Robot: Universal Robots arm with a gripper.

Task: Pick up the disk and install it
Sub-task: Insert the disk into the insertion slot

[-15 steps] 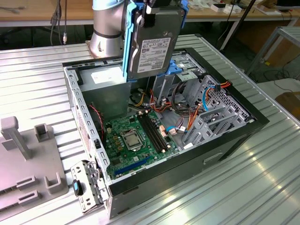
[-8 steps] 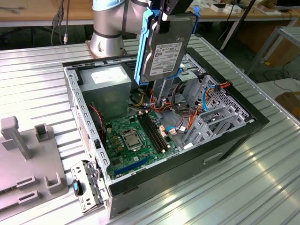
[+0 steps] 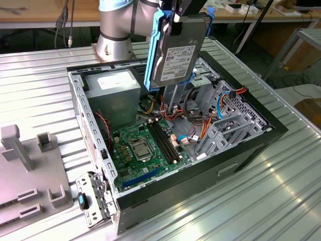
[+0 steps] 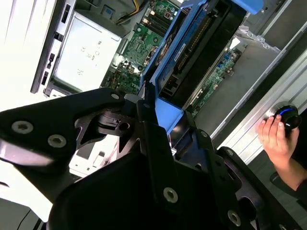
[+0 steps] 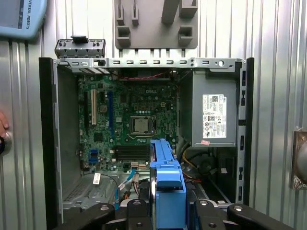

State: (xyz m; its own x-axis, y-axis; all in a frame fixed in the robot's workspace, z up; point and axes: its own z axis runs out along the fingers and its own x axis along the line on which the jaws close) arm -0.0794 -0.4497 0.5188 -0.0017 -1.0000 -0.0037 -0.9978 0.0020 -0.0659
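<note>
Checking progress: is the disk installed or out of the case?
Out: the gripper holds the disk on edge above the open case.

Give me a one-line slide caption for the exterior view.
Claw holds the disk on end above the open computer case, motherboard exposed below.

gripper [image 3: 181, 21]: top cut off at the exterior view's edge
disk [image 3: 178, 55]: end inside the gripper hidden
hand [image 5: 2, 127]: well apart from gripper, mostly cut off
</note>
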